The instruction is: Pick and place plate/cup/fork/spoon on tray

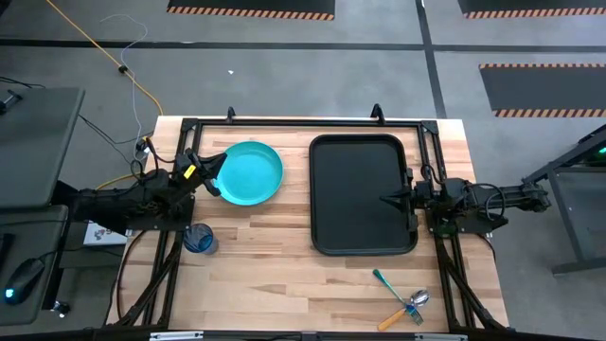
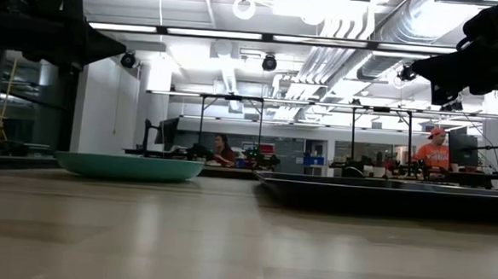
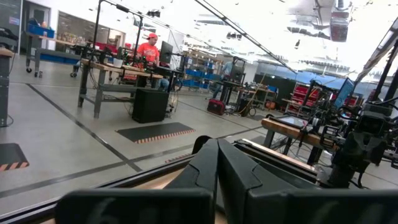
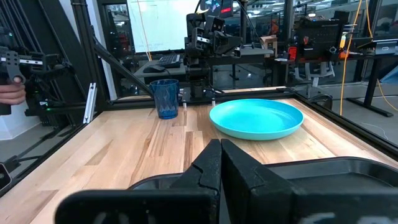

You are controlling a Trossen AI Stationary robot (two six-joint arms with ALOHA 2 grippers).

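Even overhead light in high view; soft shadows on bench (image 1: 284, 275). Low view: bright ceiling strip lights (image 2: 237, 34), near bench surface blurred, sheen across wood, arms dark silhouettes. Left wrist view: background washed out toward upper right. Right wrist view: glare on plate (image 4: 257, 118), own tool (image 4: 219, 163) soft.

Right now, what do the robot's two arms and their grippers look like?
Both arms are dark, nearly black, and jointed. The left gripper carries a small yellow marking near its wrist; the right gripper tapers to a narrow point, with black cable loops behind it. In the wrist views each gripper's jaws are dark, angular wedges.
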